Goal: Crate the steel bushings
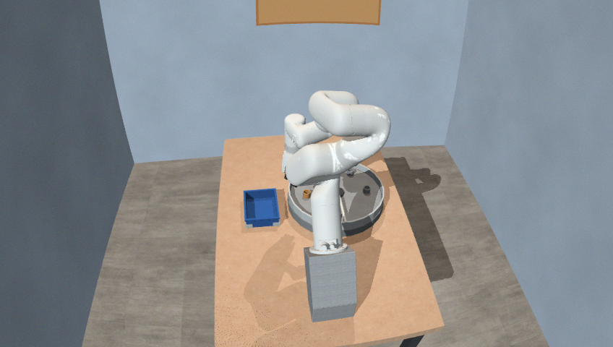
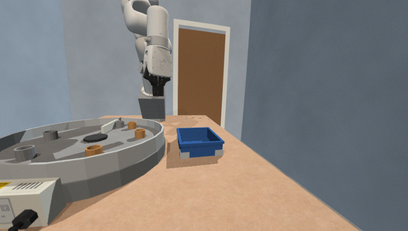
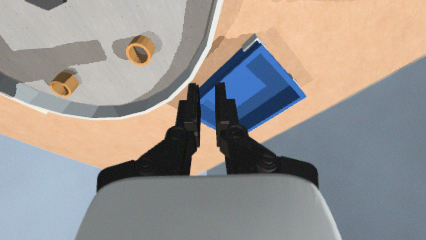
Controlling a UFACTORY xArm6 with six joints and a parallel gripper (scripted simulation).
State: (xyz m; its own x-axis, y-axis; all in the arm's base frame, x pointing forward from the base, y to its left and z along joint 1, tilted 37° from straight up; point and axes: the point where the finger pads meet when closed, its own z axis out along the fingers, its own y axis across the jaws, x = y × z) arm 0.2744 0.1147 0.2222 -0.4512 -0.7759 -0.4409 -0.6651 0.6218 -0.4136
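Note:
My gripper point(image 2: 158, 94) point(image 3: 207, 97) is closed to a narrow gap with nothing between its fingers. It hangs high above the table, close to the turning table's rim and the crate. Three grey steel bushings point(image 2: 24, 155) point(image 2: 50, 136) point(image 2: 120, 124) stand on the turning table point(image 1: 361, 224) point(image 2: 114, 164) point(image 3: 203, 31). Two steel bushings point(image 1: 350, 172) point(image 1: 366, 189) show in the top view. The blue crate point(image 1: 262, 223) point(image 2: 200, 150) point(image 3: 287, 97) stands beside the turning table, and no bushing shows in it. The arm hides part of the turning table in the top view.
Three orange bushings point(image 2: 94, 152) point(image 2: 139, 134) point(image 2: 132, 126) stand on the turning table near its crate side. A dark hub point(image 2: 95, 137) and a pale bar point(image 2: 109, 125) are on the turning table. A light box point(image 2: 28, 191) with a black plug stands against its outside.

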